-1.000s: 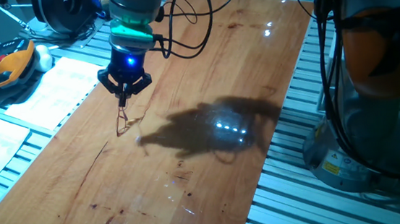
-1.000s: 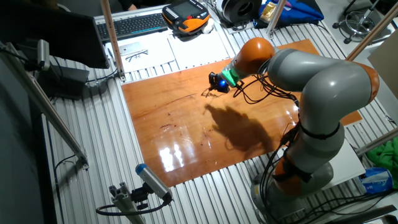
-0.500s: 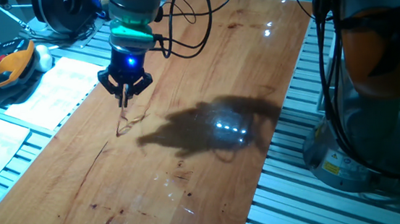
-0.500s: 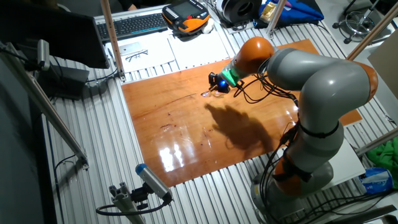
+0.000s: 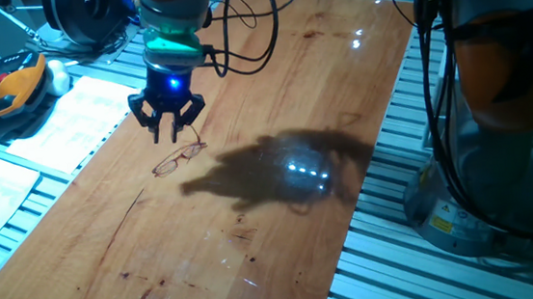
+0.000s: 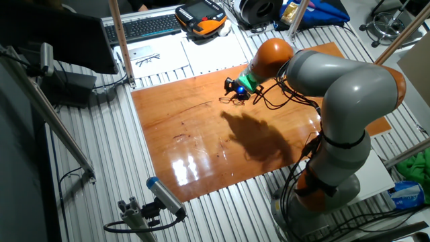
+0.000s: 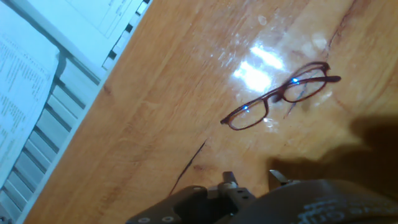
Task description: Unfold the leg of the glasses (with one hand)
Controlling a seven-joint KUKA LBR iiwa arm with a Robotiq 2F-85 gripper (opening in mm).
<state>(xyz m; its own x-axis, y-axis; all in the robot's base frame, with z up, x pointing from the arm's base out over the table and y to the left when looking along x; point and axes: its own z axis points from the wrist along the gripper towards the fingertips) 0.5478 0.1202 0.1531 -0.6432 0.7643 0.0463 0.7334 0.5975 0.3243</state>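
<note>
A polished wooden board (image 5: 274,120) is laid over a ribbed aluminium table (image 6: 101,154), and bright lamp glare and a broad dark shadow of the arm are carried on its glossy surface. Thin dark scratches are seen in the wood towards its near left part in one fixed view. The glasses (image 5: 178,158) are lying flat on the board, close to its left edge in that view, apart from the hand (image 5: 168,131), which is held just above and beyond them. In the hand view the glasses (image 7: 280,95) are shown lens-side on the wood, with one slim leg stretched out to the right of the frame; whether the other leg is folded cannot be told. The gripper's fingers are spread and nothing is held between them.

Printed paper sheets (image 5: 47,130) are spread on the ribbed table left of the board. An orange and black handheld controller (image 5: 10,90) is set further left, and a black keyboard (image 6: 144,25) is placed at the far side in the other fixed view. The thick grey and orange arm (image 6: 342,87) is mounted at the right of the board, with black cables (image 5: 237,36) hung from its wrist.
</note>
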